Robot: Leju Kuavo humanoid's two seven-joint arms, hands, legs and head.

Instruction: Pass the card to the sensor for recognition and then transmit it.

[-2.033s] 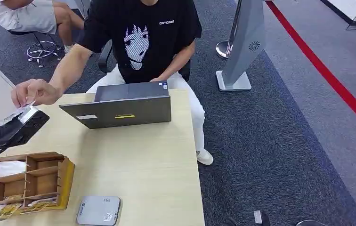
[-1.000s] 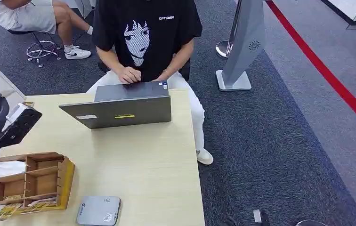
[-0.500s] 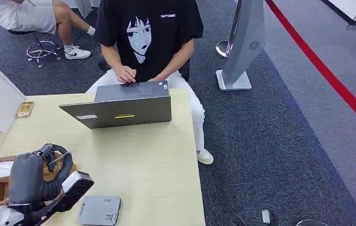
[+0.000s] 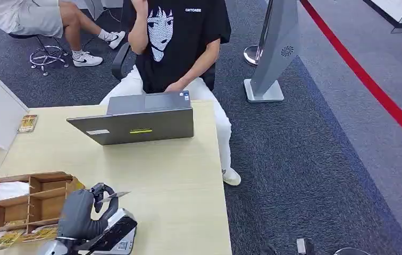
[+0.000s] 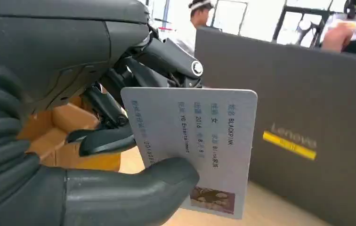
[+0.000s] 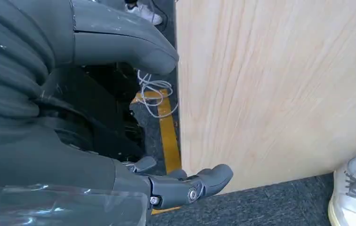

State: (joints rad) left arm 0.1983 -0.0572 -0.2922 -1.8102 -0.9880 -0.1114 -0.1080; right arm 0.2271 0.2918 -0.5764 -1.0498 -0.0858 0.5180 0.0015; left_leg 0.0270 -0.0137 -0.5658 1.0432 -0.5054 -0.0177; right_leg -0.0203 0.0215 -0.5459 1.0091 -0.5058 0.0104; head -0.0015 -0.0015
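At lower left, the left hand (image 4: 84, 212) pinches the card (image 5: 199, 146) by one edge; thin, stiff, likely slippery. The right hand (image 6: 119, 155) is empty, fingers apart.

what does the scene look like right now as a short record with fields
left hand: left hand holds the card, above the grey sensor box at the near table edge
right hand: right hand holds nothing, fingers apart, beside the table's side panel
card: printed text and a small picture, pinched by the thumb
organizer: wooden organizer left of the hand
laptop: grey laptop open, lid back toward the robot
person: person seated behind the laptop
table: light wood table
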